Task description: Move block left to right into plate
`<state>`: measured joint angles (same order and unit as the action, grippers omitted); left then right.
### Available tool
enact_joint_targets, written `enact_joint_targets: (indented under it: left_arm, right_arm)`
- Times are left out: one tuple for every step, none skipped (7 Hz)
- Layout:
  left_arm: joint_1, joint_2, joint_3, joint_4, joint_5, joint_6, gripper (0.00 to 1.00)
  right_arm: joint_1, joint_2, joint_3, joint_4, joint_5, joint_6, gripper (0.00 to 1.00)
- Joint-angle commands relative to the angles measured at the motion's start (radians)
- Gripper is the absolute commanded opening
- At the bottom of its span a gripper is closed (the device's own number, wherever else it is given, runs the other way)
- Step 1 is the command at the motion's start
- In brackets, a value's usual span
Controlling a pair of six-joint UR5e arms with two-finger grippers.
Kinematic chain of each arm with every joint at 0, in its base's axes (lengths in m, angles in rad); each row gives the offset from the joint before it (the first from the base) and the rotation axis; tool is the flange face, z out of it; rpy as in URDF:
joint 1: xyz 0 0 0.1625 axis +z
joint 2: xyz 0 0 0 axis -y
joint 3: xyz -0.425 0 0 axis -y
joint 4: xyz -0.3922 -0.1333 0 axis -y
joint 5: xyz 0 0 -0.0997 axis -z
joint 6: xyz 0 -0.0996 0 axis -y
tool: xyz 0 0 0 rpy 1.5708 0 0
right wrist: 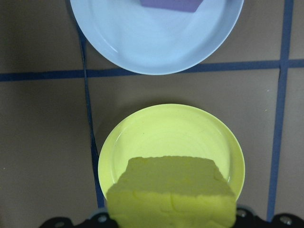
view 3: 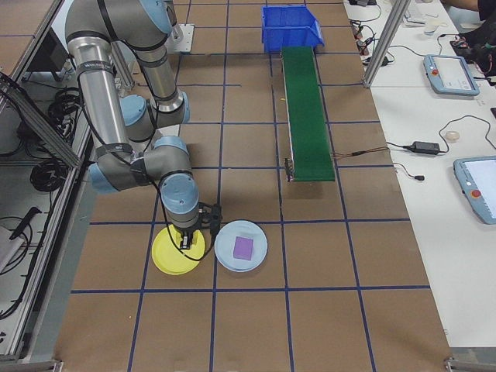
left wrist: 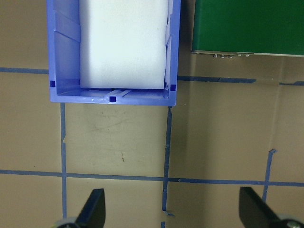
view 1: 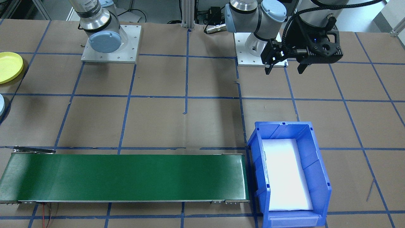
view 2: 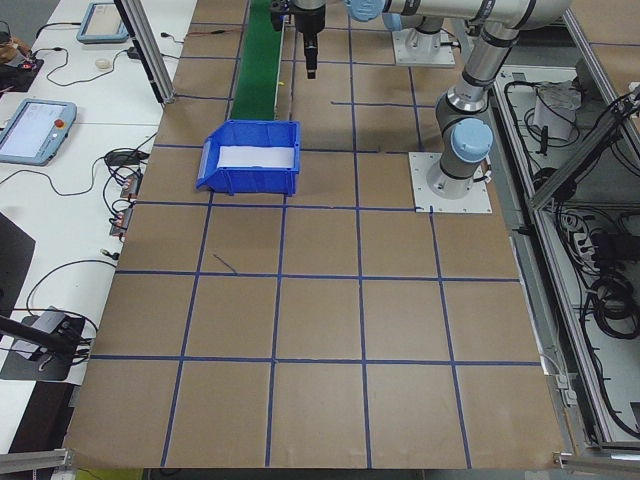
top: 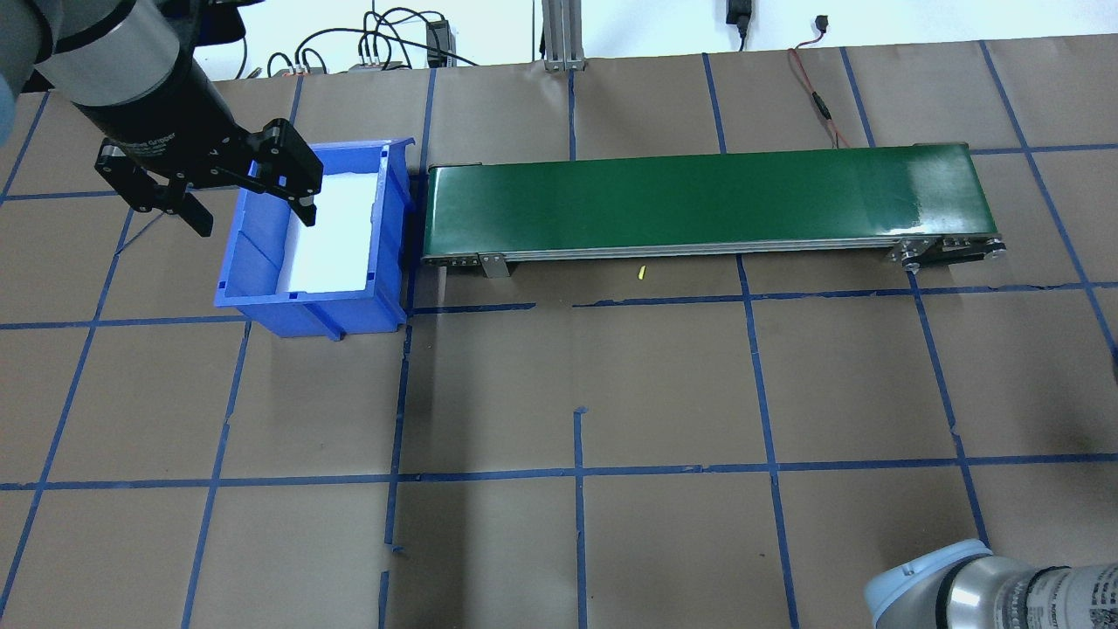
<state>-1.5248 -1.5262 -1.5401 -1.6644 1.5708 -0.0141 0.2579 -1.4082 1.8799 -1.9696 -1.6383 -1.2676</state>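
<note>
Yellow foam block [right wrist: 172,197], judged light and squashy, is held across its sides by the right claw [right wrist: 171,219] above the yellow plate [right wrist: 171,137] at frame centre; left claw [left wrist: 172,211] is spread wide, empty.

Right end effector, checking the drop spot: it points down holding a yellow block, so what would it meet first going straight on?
Most likely the yellow plate, directly below the right end effector and its yellow block. Height above the plate is unclear.

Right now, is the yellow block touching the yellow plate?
Cannot tell. In the right wrist view the yellow block, held in the right gripper, overlaps the yellow plate, but no gap or contact shows plainly.
</note>
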Motion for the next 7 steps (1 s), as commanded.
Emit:
enact_joint_targets:
  left_arm:
    - [0.000,0.000,0.000,0.000,0.000,-0.001,1.00]
    - [0.000,0.000,-0.002,0.000,0.000,0.000,1.00]
    - [0.000,0.000,0.000,0.000,0.000,-0.001,1.00]
    - [0.000,0.000,0.000,0.000,0.000,-0.001,1.00]
    - [0.000,0.000,0.000,0.000,0.000,0.000,1.00]
    - [0.000,0.000,0.000,0.000,0.000,-0.001,1.00]
    - [-0.002,0.000,-0.002,0.000,0.000,-0.001,1.00]
  right_arm:
    - [-0.035,0.064,0.147,-0.212,0.044,-0.018,0.52]
    - [-0.037,0.098,0.147,-0.233,0.045,-0.021,0.90]
    - [-0.042,0.100,0.146,-0.232,0.026,-0.068,1.00]
    - [-0.042,0.084,0.139,-0.236,0.032,-0.050,1.00]
    - [-0.019,0.054,0.105,-0.207,0.031,0.021,1.00]
    - [0.062,0.014,0.082,-0.175,0.044,0.036,1.00]
    - [0.189,-0.024,0.055,-0.140,0.040,0.156,1.00]
